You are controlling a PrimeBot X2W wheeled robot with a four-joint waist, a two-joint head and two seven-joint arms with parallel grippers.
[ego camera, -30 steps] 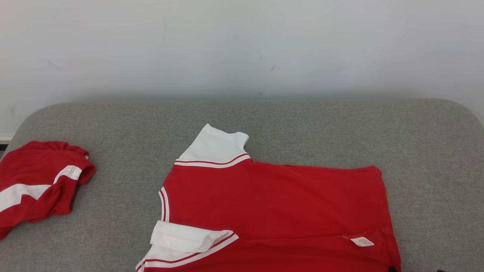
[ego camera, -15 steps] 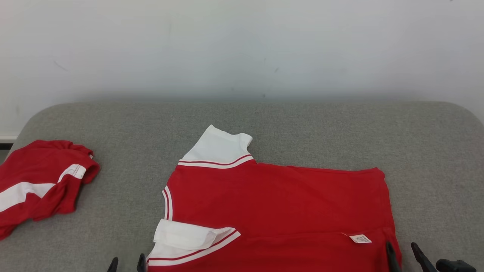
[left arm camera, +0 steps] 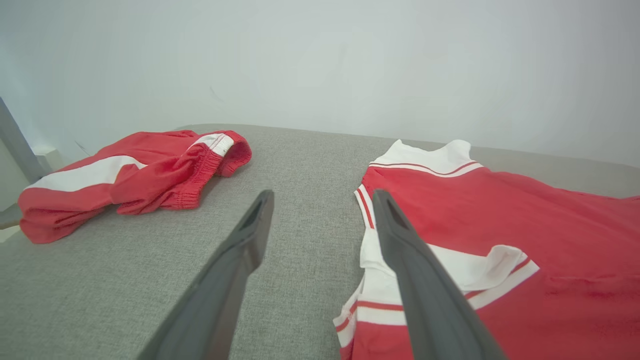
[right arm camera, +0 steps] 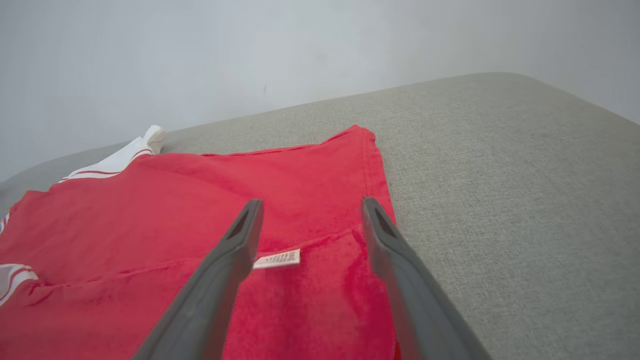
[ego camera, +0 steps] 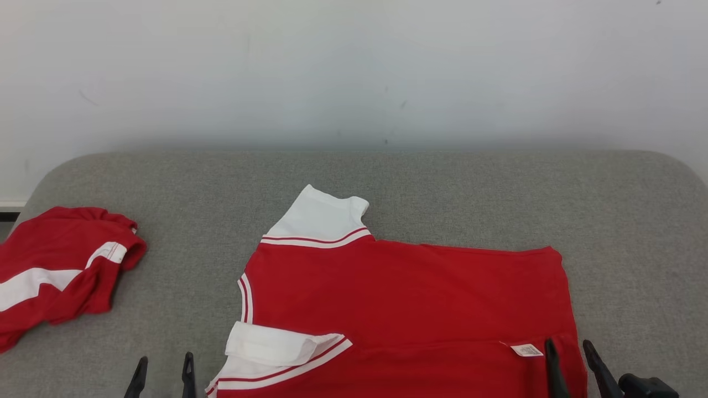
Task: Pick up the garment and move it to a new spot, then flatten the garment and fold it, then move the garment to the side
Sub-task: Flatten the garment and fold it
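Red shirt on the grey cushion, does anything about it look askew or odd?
Yes. On the red shirt, the near white sleeve is doubled back on itself, not flat, and a white label lies exposed near the hem.

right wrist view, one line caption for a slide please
Open right gripper over the hem corner of a red-and-white fabric shirt on a grey upholstered surface

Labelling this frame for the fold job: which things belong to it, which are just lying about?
Job: red shirt, spread on the grey cushion; left tool, open by its sleeve; right tool, open at its hem.
Lying about: crumpled red garment, far left.
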